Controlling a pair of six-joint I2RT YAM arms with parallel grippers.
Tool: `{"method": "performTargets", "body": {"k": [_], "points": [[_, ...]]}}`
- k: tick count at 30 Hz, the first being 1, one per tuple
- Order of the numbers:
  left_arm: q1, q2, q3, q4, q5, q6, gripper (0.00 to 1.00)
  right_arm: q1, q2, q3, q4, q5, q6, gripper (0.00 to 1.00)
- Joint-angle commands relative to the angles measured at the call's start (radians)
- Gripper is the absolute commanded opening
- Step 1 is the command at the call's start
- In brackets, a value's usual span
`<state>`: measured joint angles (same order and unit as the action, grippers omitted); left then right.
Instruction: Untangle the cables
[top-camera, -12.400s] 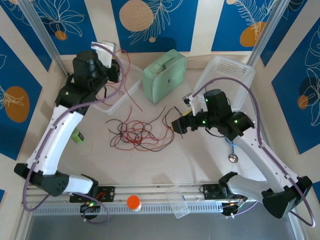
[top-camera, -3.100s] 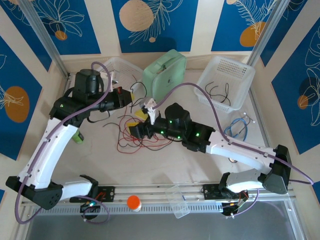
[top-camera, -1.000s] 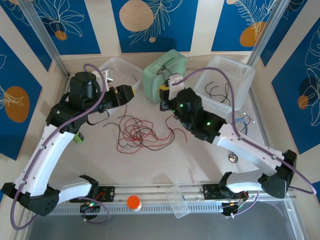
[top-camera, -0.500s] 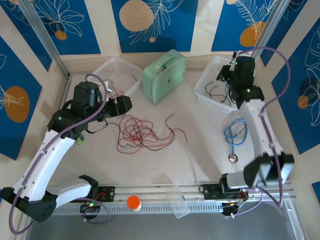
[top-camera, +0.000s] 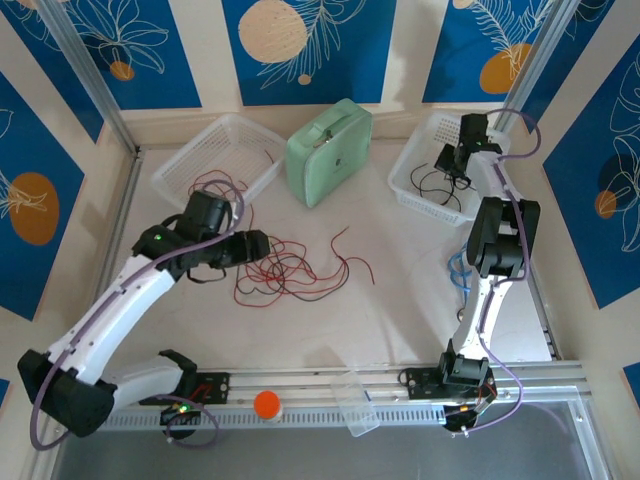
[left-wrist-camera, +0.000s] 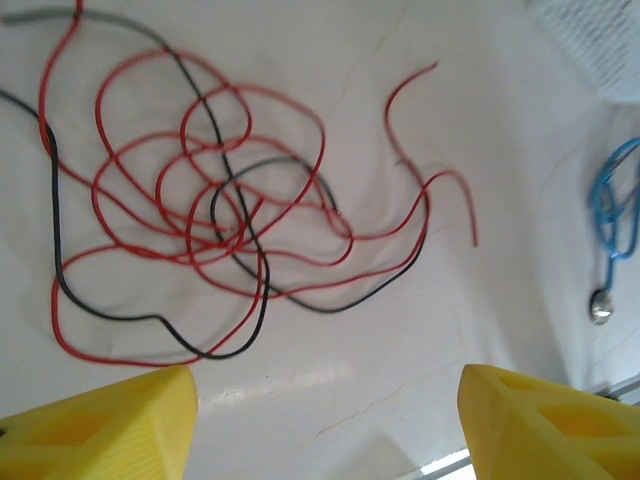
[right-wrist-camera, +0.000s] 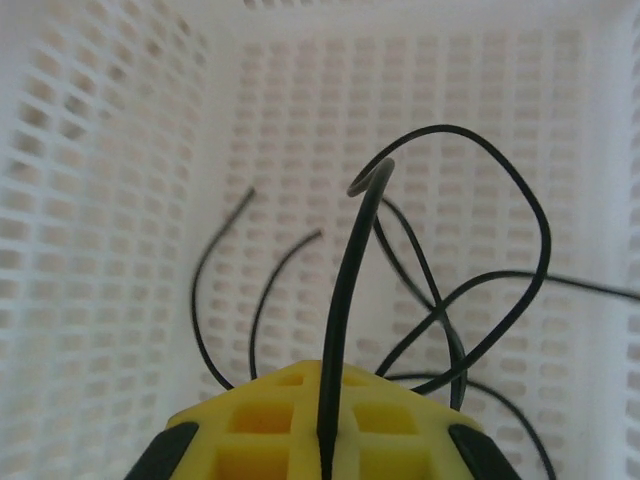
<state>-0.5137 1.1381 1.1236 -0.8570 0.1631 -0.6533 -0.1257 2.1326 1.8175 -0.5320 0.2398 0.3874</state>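
Presently: left jaws wide by the tangle, right pinching one black cable

At far left sits a clear basket (top-camera: 215, 150). In front of it, the left gripper (left-wrist-camera: 325, 378) hangs with its yellow fingers (left-wrist-camera: 100, 420) spread wide and nothing between them, at the left edge of the cables (left-wrist-camera: 220, 220), a loose knot of red and black loops lying mid-table (top-camera: 400, 310). Behind the knot stands a mint case (top-camera: 330, 150). Farther right, the right gripper (right-wrist-camera: 325, 385) is closed on a black cable (right-wrist-camera: 350, 290) inside the white basket (right-wrist-camera: 120, 200), where more black strands (right-wrist-camera: 480, 285) lie. A blue stethoscope (left-wrist-camera: 620, 210) rests on the table near that basket.
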Motion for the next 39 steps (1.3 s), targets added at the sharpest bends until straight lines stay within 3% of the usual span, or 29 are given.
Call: {"method": "performTargets", "body": {"k": [1, 5, 9, 16, 22, 29, 39], "points": [[-0.042, 0.046, -0.044, -0.027, -0.008, -0.024, 0.68, 0.001, -0.026, 0.009, -0.016, -0.034, 0.036, 0.19], [-0.077, 0.095, -0.111, 0.032, -0.019, -0.059, 0.67, 0.002, -0.055, -0.025, -0.004, -0.058, 0.042, 0.48], [-0.115, 0.164, -0.127, 0.084, -0.041, -0.074, 0.65, 0.007, -0.12, -0.084, 0.016, -0.076, 0.045, 0.6], [-0.165, 0.302, -0.077, 0.12, -0.109, -0.053, 0.62, 0.124, -0.357, -0.277, -0.008, 0.04, 0.002, 0.64], [-0.191, 0.423, -0.008, 0.133, -0.141, -0.017, 0.6, 0.376, -0.549, -0.513, -0.054, 0.131, 0.067, 0.65], [-0.238, 0.577, 0.109, 0.094, -0.156, 0.061, 0.51, 0.589, -0.632, -0.69, -0.046, 0.085, 0.205, 0.6], [-0.246, 0.681, 0.175, 0.099, -0.295, 0.065, 0.43, 0.642, -0.705, -0.773, -0.072, 0.137, 0.23, 0.55]]}}
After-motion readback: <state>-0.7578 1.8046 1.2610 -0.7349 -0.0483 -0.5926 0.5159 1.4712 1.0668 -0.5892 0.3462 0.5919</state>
